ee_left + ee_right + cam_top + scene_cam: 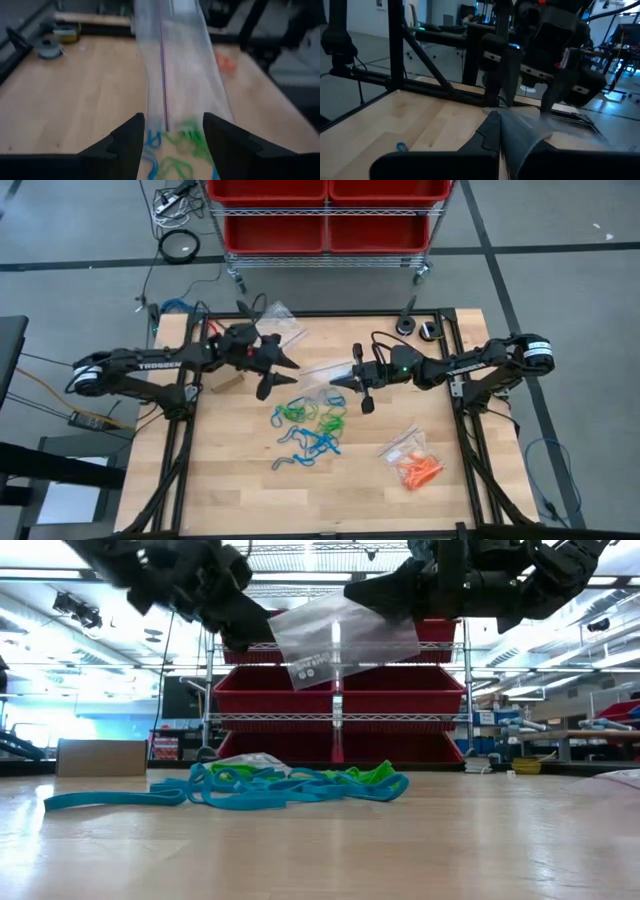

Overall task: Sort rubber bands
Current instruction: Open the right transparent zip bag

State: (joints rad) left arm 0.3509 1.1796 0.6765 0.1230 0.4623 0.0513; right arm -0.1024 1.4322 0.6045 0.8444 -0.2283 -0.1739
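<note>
The right hand (345, 380) is pinched fully shut on one edge of a clear zip bag (345, 640), holding it up in the air above the middle of the counter (240, 490). The left hand (285, 370) faces it from the other side with its fingers (127, 142) about half open; in its own wrist view the bag runs straight away between the two fingers, which stand to either side of the plastic without clearly pressing on it. So the left hand has hold of nothing, and the bag hangs from the right hand alone.

The loose rubber bands (310, 430), blue and green, lie tangled in a heap on the counter, below and just toward the near edge from the gap between the two hands. The low view shows them flat on the wood with the bag well clear above them. A second bag (400, 445) lies off to the right with orange bands (420, 470) in and around it, well apart from the heap.

The heap lies about midway between the arms, slightly nearer the free left hand, which is probably the one to close on the bag next. That hand must stay up at the bag's height to take hold of it. The tangle spreads roughly crosswise between the arms, with no single band lying clear.
</note>
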